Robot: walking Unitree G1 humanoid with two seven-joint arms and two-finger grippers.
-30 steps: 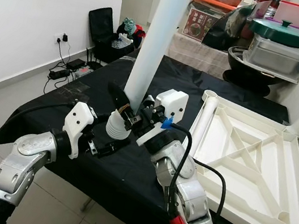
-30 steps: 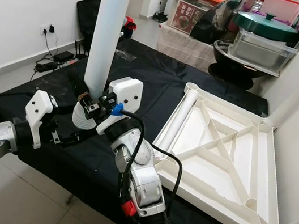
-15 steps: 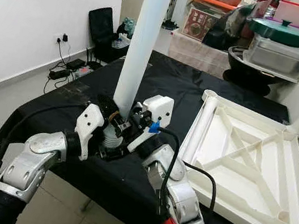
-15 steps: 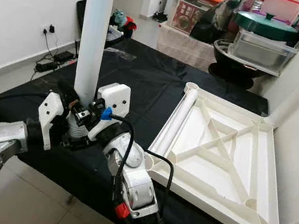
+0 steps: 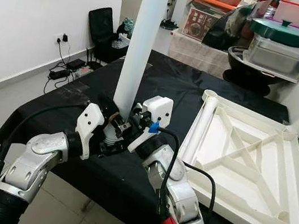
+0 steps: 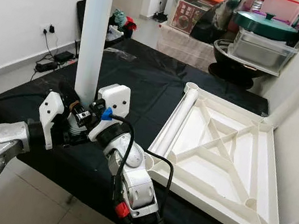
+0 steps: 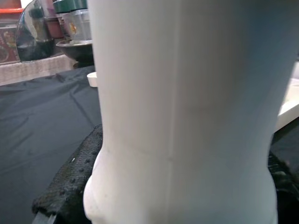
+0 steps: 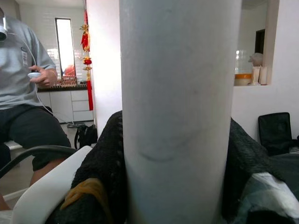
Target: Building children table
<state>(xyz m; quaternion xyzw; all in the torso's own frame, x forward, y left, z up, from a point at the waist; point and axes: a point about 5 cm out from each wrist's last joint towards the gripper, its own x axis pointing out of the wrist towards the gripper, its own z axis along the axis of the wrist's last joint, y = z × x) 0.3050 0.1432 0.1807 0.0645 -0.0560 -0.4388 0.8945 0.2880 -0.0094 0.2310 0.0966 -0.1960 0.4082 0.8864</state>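
I hold the white leg (image 5: 143, 42) upright over the near left part of the counter (image 5: 165, 86), both claws clamped on its lower end. My right claw (image 5: 118, 119) grips the leg just above its ribbed foot; in the right wrist view the leg (image 8: 180, 112) stands between my two black fingers (image 8: 105, 172), which press against its sides. My left claw (image 5: 105, 143) closes on the foot from about 8 o'clock, lower than the right one; in the left wrist view a black pad (image 7: 70, 182) lies against the flared base of the leg (image 7: 187, 116).

The tabletop (image 5: 244, 162) lies upside down on the black cloth at 3 o'clock from the leg, well apart from it, ribs showing. Another leg (image 5: 197, 130) lies along its near left edge, touching it.

Beyond the counter, at 12 to 1 o'clock, stand a clear plastic tub (image 5: 277, 53) with a green lid (image 5: 283, 32) and a black bowl (image 5: 248, 68). A black chair (image 5: 102, 32) sits at 11 o'clock by the wall. In the right wrist view a seated person (image 8: 25, 93) in grey holds a small device.
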